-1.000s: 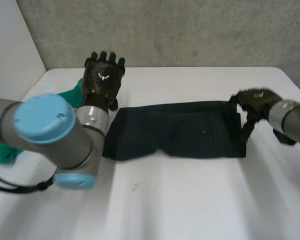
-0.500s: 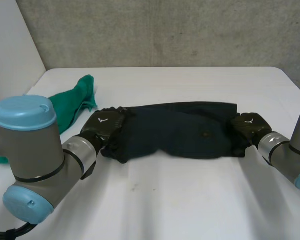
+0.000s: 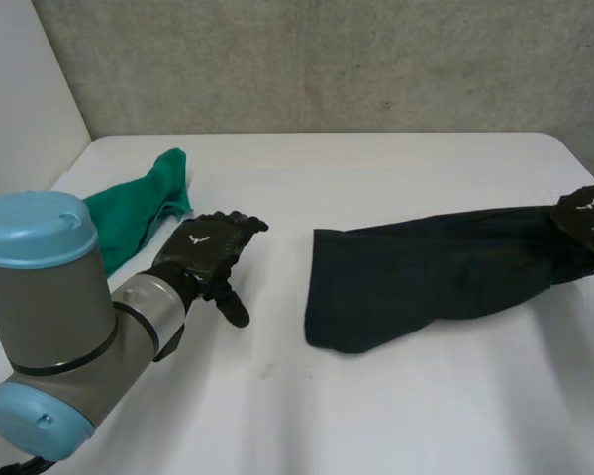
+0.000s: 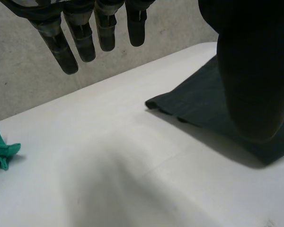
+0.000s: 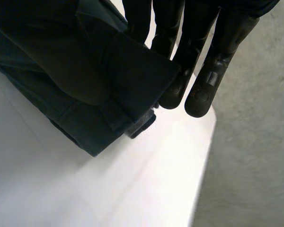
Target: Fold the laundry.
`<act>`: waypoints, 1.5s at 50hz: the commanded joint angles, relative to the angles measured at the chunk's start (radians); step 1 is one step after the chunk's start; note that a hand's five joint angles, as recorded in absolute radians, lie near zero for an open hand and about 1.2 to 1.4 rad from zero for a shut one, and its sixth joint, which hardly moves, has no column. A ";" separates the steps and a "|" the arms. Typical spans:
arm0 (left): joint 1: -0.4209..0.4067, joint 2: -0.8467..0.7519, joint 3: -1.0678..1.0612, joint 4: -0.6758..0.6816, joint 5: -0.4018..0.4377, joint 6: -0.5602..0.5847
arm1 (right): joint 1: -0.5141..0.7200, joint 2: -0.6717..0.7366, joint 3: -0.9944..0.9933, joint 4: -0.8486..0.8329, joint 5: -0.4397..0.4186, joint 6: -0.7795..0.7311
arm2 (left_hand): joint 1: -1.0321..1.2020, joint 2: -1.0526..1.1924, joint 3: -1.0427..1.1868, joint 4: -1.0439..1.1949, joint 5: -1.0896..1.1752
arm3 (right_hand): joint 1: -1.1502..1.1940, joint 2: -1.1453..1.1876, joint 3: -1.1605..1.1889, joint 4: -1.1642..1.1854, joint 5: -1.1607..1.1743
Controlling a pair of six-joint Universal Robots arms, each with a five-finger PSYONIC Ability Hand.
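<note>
- Green cloth (image 3: 139, 213): it lies crumpled near the table's (image 3: 376, 406) left edge, towards the far-left corner, just beside my left arm.
- My left hand (image 3: 206, 255): it hovers over the left half of the table, between the green cloth and the dark navy garment (image 3: 436, 277), apart from both. In the left wrist view its fingers (image 4: 80, 38) hang straight and spread, with nothing in them, and the white tabletop lies bare below the palm.
- The dark navy garment: it stretches across the table's right half in a long band. Its broad left end lies flat near the middle of the table. Its right end narrows and rises towards the right edge.
- My right hand (image 3: 586, 216): it sits at the table's right edge, clamped on the garment's right end. In the right wrist view the bunched, seamed cloth lies against my straight fingers (image 5: 201, 71), whose tips stick out past its folded edge, and the end hangs clear of the tabletop beneath.
</note>
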 commanded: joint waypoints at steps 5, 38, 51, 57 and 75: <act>0.003 0.006 0.021 0.008 -0.003 0.002 | 0.408 0.002 -0.072 -0.070 -0.040 -0.229 | -0.020 -0.027 -0.033 -0.028 -0.045 | 0.494 0.232 0.216 0.209 0.270; -0.158 -0.282 0.538 0.007 -0.129 0.002 | 0.240 -0.101 -0.133 0.105 -0.319 0.843 | -0.002 -0.009 -0.015 -0.010 -0.026 | -0.728 -0.990 -1.006 -1.012 -0.952; -0.272 -0.530 0.802 -0.090 -0.087 -0.003 | 0.223 0.105 -0.344 0.237 -0.259 0.771 | 0.001 -0.006 -0.012 -0.007 -0.024 | -0.728 -0.990 -1.006 -1.012 -0.952; -0.272 -0.671 0.957 -0.216 -0.124 -0.003 | 0.238 0.227 -0.413 0.278 -0.258 0.700 | 0.007 0.000 -0.006 -0.001 -0.018 | -0.728 -0.990 -1.006 -1.012 -0.952; -0.269 -0.736 0.990 -0.486 -0.282 0.077 | 0.283 0.335 -0.450 0.369 -0.256 0.545 | 0.004 -0.003 -0.009 -0.004 -0.021 | -0.728 -0.990 -1.006 -1.012 -0.952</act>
